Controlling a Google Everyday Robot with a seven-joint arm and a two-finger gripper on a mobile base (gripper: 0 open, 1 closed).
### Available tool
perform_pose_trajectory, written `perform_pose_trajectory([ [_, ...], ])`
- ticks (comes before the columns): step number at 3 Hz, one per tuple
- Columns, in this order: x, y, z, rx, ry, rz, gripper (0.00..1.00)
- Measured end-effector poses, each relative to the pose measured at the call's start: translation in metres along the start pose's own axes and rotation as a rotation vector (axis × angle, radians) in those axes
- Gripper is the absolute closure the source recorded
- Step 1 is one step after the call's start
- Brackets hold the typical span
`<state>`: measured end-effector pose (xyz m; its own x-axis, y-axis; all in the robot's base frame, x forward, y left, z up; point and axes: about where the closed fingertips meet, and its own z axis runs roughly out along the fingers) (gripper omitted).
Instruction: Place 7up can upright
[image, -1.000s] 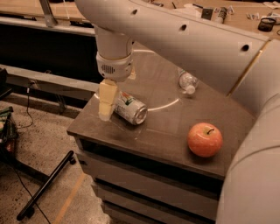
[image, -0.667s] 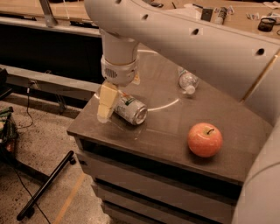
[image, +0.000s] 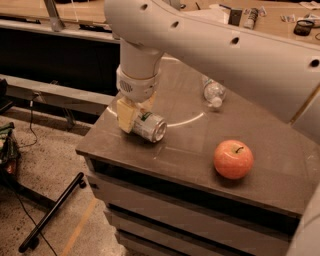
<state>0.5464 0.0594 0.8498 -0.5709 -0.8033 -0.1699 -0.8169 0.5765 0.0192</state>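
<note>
The 7up can (image: 149, 127) lies on its side near the left front corner of the tabletop (image: 190, 146), left of the frame's centre, with its shiny rimmed end facing lower right and its base pointing up and left. The hand (image: 135, 116) hangs straight down from the thick white arm (image: 210, 47) and sits at the base end of the can, set across the can's width rather than along its length. From that placement I judge it means to take the can by its round sides, the only grasp that lets a wrist turn swing the can onto its base. Whether the hand is already pinching the can or only bracketing it cannot be told, since the wrist hides the far side. The can is not yet upright, so the main step is undone. It lies close to the left edge, so it could roll or be nudged off if the grip slips. An apple (image: 233, 159) at lower right and a clear water bottle (image: 214, 93) lying at upper right are well apart from the can, leaving bare surface beside it to stand on.
</note>
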Motion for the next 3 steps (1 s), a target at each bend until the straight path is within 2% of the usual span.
perform_pose_trajectory([
  [1,-0.013,0.009,-0.002,-0.001,-0.006,-0.015,0.93],
  [2,-0.016,0.012,-0.005,-0.009,-0.023,-0.034,1.00],
  [3,-0.019,0.028,-0.018,-0.071,-0.132,-0.095,1.00],
])
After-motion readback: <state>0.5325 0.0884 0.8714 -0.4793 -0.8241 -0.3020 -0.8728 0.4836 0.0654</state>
